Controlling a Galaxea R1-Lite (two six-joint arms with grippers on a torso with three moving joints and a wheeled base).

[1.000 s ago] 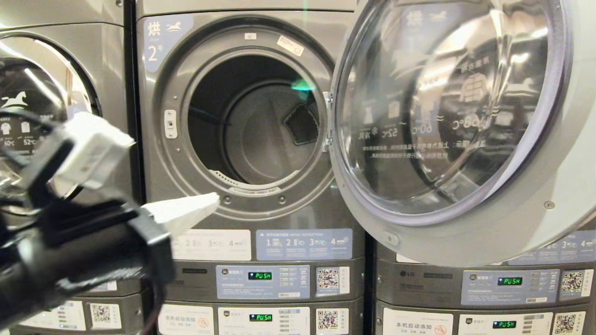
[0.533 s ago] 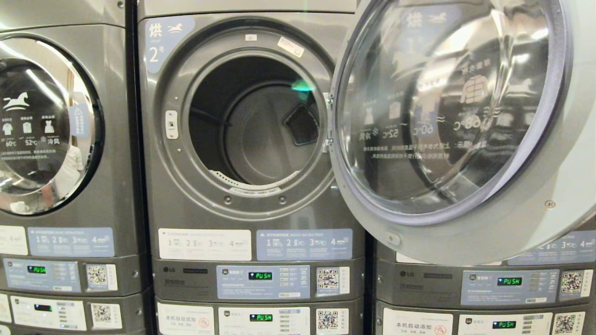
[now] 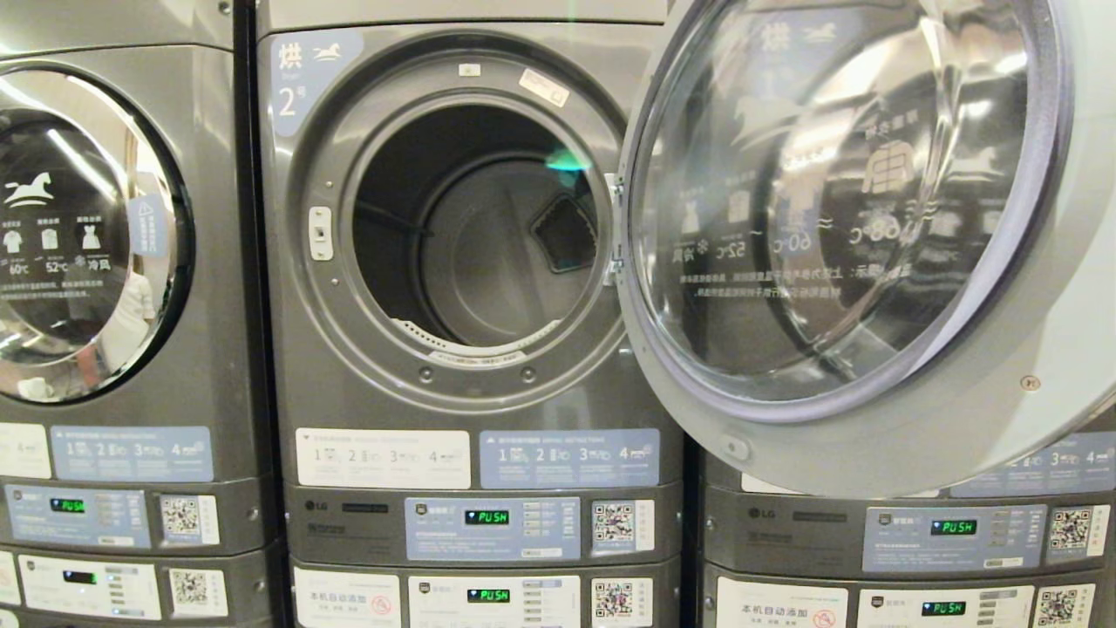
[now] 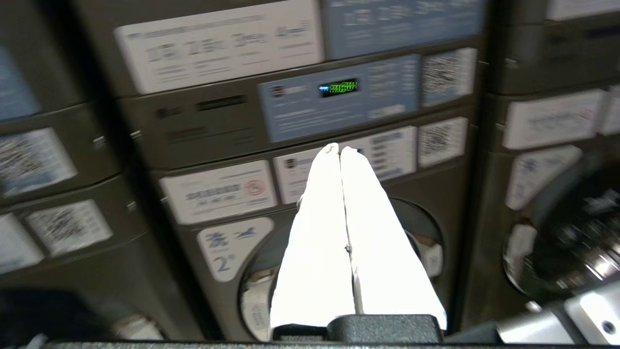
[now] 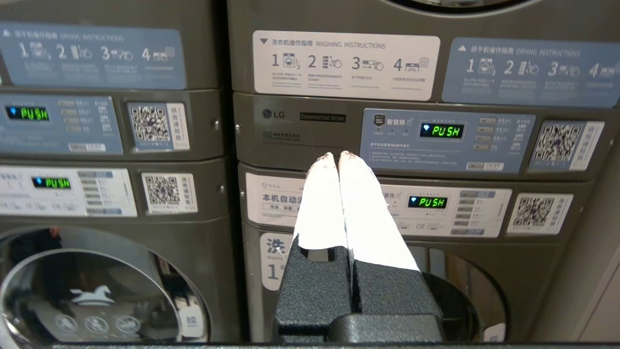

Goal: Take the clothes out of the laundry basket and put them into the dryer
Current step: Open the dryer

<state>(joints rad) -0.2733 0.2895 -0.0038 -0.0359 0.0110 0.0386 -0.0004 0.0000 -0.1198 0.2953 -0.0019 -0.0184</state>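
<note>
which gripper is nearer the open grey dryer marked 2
Left, probably. The left gripper sits low before the same stack as the open grey dryer marked 2, under its opening; the right gripper faces the neighbouring stack, marked 1.

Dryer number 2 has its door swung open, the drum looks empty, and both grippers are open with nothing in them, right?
Not quite: both grippers are shut. The left wrist view shows the left gripper with its fingertips together, and the right wrist view shows the same for the right gripper. The rest holds: the head view shows the door open and the drum empty.
</note>
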